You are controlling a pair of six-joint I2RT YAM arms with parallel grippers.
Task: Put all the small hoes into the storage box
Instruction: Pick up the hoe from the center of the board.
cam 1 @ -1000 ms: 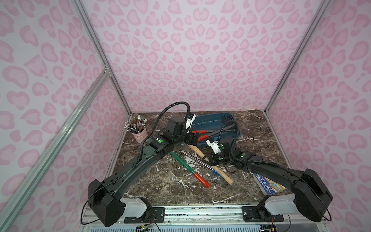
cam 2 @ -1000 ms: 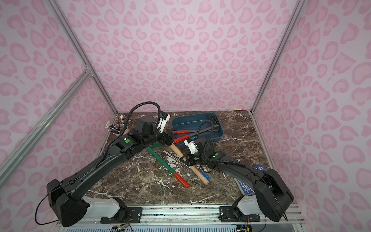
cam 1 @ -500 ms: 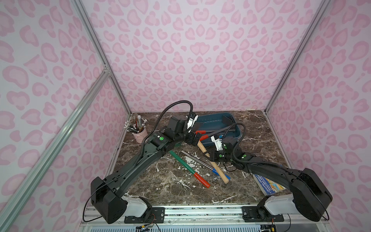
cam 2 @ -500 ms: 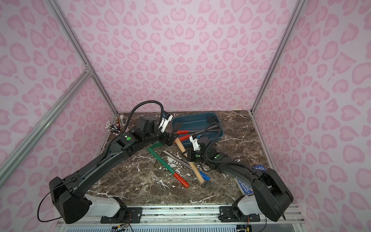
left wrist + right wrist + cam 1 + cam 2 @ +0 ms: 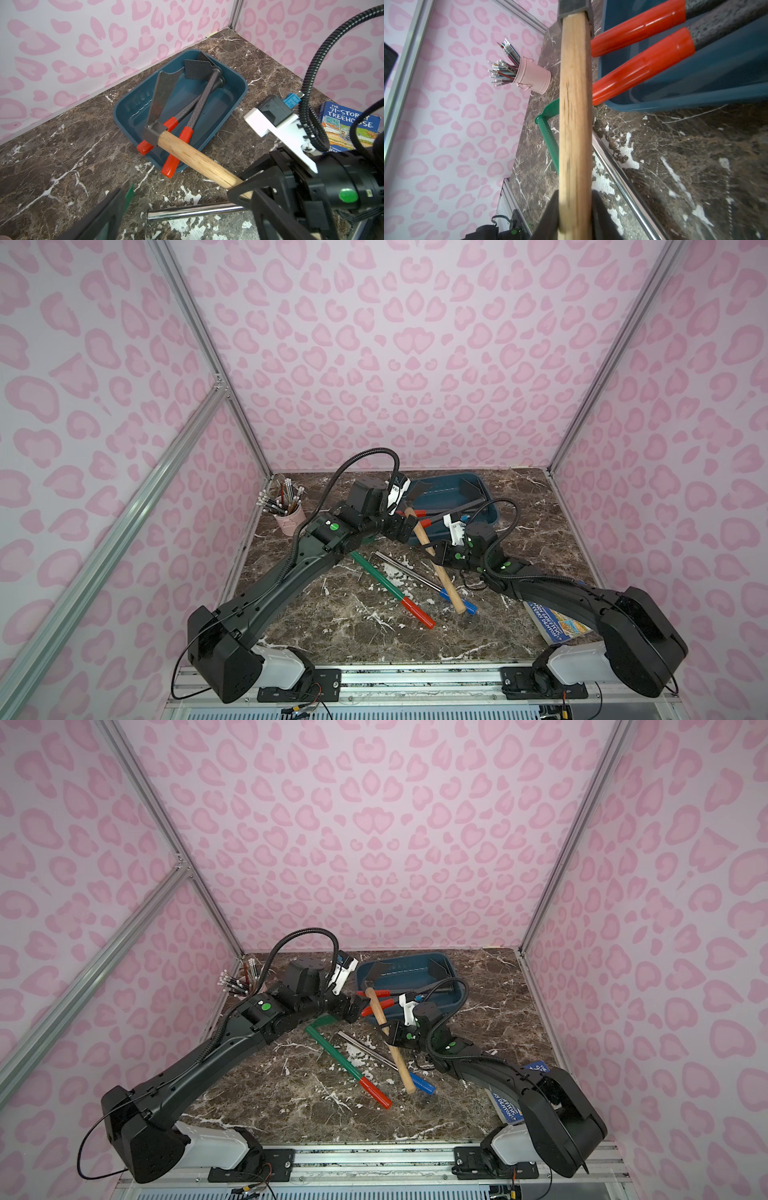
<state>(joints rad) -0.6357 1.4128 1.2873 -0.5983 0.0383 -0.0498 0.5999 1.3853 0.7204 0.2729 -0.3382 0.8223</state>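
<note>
Small hoe in right gripper lies with blade over storage box.

I am wearing matte black shells on my left arm, showing at the lower left of a top view, and on my right arm at the lower right. A ribbed black hose is arching above centre. Round green dots are marking my joints. A white camera bracket is carrying a blue plug. White base blocks are sitting on a silver rail. My fingers are showing black and wedge-shaped.
</note>
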